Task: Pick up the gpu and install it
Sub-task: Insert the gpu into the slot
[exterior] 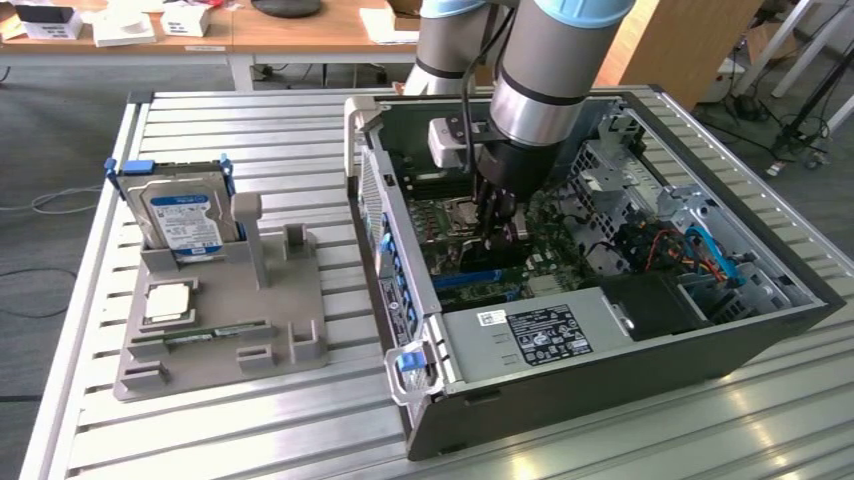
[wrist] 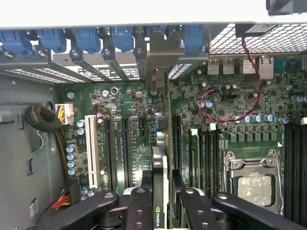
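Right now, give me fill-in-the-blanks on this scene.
The gpu, gripped by the jaws, is ___ the computer case.
The hard drive stands in the grey holder, ___ the case.
The hard drive's label is blue and ___.
Missing: inside; outside; white.

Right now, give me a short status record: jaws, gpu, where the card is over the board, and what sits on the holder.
jaws: closed on the gpu, one on each side
gpu: edge-on, upright over the motherboard, bracket end at the rear slot covers
seated in slot: cannot tell
arm: reaching down into the open computer case
holder: on the exterior view's left of the case, carrying the hard drive and memory stick
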`<action>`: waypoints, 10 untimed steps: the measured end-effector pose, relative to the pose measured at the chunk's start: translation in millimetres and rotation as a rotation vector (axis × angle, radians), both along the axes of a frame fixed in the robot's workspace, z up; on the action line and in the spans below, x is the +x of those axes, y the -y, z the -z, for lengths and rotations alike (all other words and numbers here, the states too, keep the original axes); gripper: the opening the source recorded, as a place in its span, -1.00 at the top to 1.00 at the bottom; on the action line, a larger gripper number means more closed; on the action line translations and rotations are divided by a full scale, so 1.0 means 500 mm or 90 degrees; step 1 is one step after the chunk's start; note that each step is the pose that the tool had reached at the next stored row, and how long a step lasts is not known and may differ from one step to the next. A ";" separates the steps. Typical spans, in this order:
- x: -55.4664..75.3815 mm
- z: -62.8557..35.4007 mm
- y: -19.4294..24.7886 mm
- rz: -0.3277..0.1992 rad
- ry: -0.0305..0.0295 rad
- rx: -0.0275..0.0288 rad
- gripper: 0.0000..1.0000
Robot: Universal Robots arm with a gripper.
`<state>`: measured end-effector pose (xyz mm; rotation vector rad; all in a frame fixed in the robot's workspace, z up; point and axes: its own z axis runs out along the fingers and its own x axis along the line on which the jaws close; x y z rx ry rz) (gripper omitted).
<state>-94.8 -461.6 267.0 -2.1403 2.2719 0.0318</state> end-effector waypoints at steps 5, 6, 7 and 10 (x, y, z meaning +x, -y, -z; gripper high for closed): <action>0.001 0.000 0.0000 0.000 -0.0015 0.0000 0.46; 0.001 0.000 0.0000 0.000 -0.0025 0.0000 0.46; 0.002 0.000 0.0000 0.000 -0.0033 0.0000 0.46; 0.002 0.000 0.0000 0.000 -0.0046 -0.0001 0.46</action>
